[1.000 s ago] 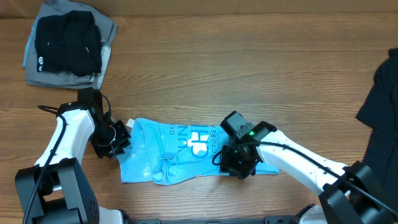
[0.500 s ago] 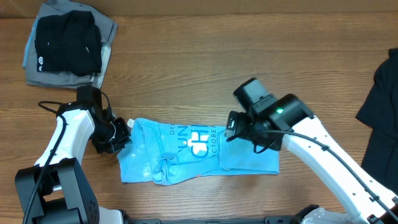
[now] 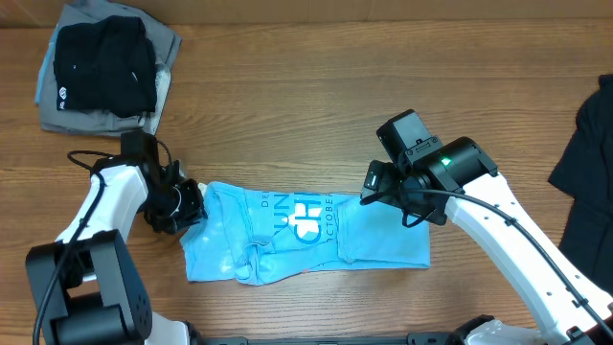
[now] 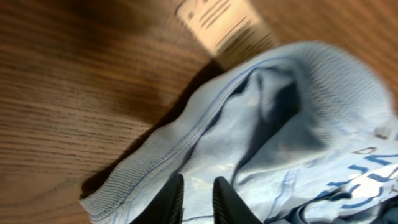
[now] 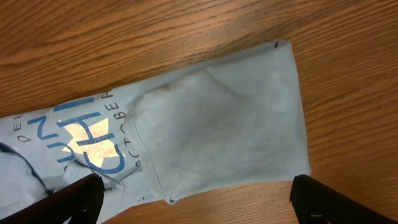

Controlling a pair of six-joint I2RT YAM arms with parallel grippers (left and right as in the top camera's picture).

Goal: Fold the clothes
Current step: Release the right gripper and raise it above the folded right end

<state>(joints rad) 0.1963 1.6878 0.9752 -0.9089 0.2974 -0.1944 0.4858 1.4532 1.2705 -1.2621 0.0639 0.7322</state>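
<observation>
Shirt (image 3: 287,240): table's 6 o'clock.
Left gripper (image 3: 184,206): part open, above shirt's 9 o'clock edge.
Right gripper (image 3: 381,187): released, above shirt's 2 o'clock.

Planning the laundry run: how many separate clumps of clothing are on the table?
3: the light blue cotton T-shirt front centre; the folded black and grey stack far left; a dark garment at the right edge, partly cropped.

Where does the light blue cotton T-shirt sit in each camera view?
Overhead: the light blue cotton T-shirt lies lower centre, between the arms.
Left wrist: the T-shirt fills the right and bottom.
Right wrist: the T-shirt spans left edge to past centre.
Shared landmark: the blue and white printed lettering.
</observation>
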